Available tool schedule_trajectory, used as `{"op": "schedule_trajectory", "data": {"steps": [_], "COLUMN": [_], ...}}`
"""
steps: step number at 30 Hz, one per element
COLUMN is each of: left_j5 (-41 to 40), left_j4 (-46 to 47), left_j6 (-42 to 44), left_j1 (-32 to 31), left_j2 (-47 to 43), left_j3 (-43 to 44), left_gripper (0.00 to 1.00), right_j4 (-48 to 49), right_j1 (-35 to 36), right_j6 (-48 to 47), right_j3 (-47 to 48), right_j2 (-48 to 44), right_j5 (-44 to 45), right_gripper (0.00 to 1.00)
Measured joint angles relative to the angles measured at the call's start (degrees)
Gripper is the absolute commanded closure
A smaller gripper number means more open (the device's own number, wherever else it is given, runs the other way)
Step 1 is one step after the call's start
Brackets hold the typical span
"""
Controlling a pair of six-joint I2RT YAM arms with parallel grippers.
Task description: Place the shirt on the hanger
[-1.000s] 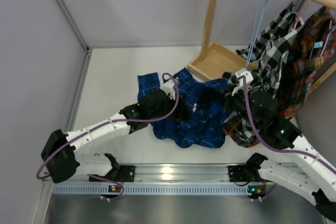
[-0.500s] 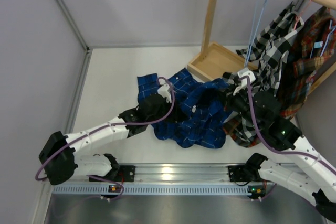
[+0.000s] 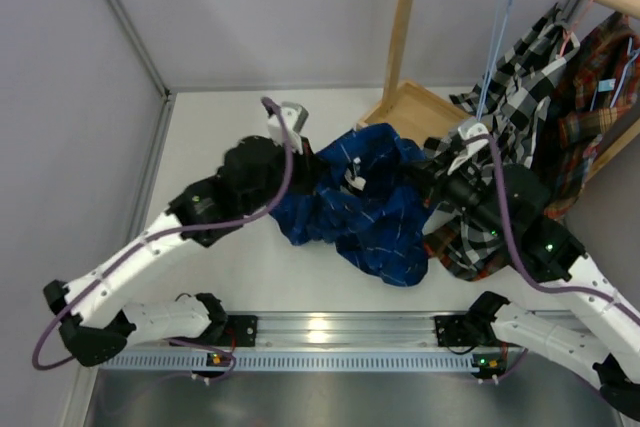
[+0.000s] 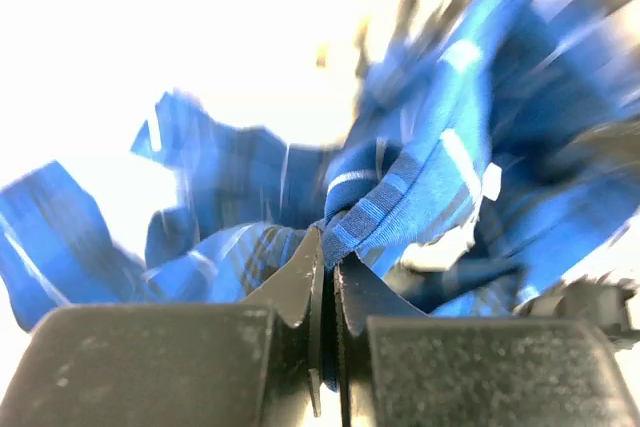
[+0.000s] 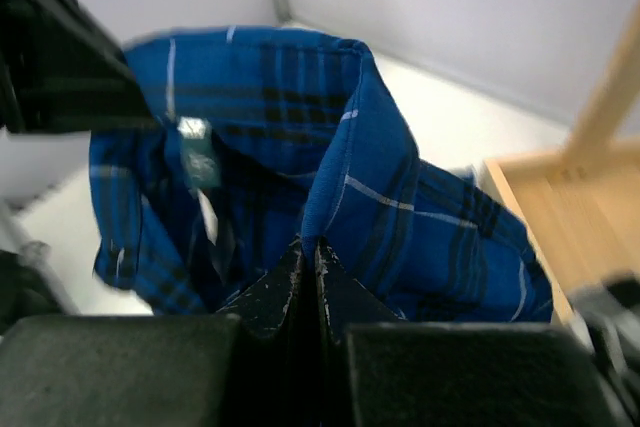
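The dark blue plaid shirt [image 3: 372, 209] hangs bunched between my two arms, its lower part on the white table. My left gripper [image 3: 308, 169] is at the shirt's left side, its tips buried in cloth. In the left wrist view the left gripper [image 4: 328, 249] is shut on a fold of the shirt [image 4: 440, 162]. My right gripper [image 3: 428, 185] holds the shirt's right side. In the right wrist view that gripper [image 5: 308, 245] is shut on an edge of the shirt [image 5: 410, 197] near the collar. The light-blue wire hanger [image 3: 497, 32] hangs from the wooden rod at the back right, away from both grippers.
A wooden post [image 3: 402, 17] rises from a wooden tray base [image 3: 405, 115]. A black-and-white checked shirt [image 3: 522, 97] and a red-brown plaid shirt [image 3: 592, 112] hang from the rod right of my right arm. A metal rail [image 3: 320, 332] runs along the near edge.
My left gripper has shut on the shirt and risen toward the back left, pulling the cloth up off the table. The right gripper has kept its hold and moved little.
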Motion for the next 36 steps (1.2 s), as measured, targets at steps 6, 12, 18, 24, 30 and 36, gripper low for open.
{"op": "schedule_trajectory", "data": {"steps": [6, 12, 18, 24, 30, 36], "left_j5": [6.4, 20.5, 11.9, -2.2, -23.2, -27.9], "left_j4": [-2.9, -5.9, -5.2, -3.6, -5.9, -2.0], "left_j6": [19.4, 30.5, 30.9, 22.3, 10.9, 9.3], "left_j1": [0.0, -1.2, -0.4, -0.3, 0.0, 0.1], "left_j2": [-3.2, 0.0, 1.4, 5.2, 11.8, 4.9], "left_j3": [32.5, 50.8, 39.0, 13.2, 0.1, 0.1], "left_gripper": [1.0, 1.0, 1.0, 1.0, 1.0, 1.0], "right_j4": [4.5, 16.2, 22.7, 27.6, 26.4, 21.4], "right_j1": [0.0, 0.9, 0.8, 5.1, 16.5, 17.6], "right_j6": [2.3, 9.6, 17.3, 25.2, 29.0, 24.5], "right_j3": [18.3, 25.3, 10.5, -15.8, -27.6, -25.0], "right_j2": [3.0, 3.8, -2.4, -5.4, 3.9, 2.0], "right_j5": [-16.8, -30.1, -29.0, -16.6, -2.8, 5.4], "right_gripper": [1.0, 1.0, 1.0, 1.0, 0.49, 0.25]}}
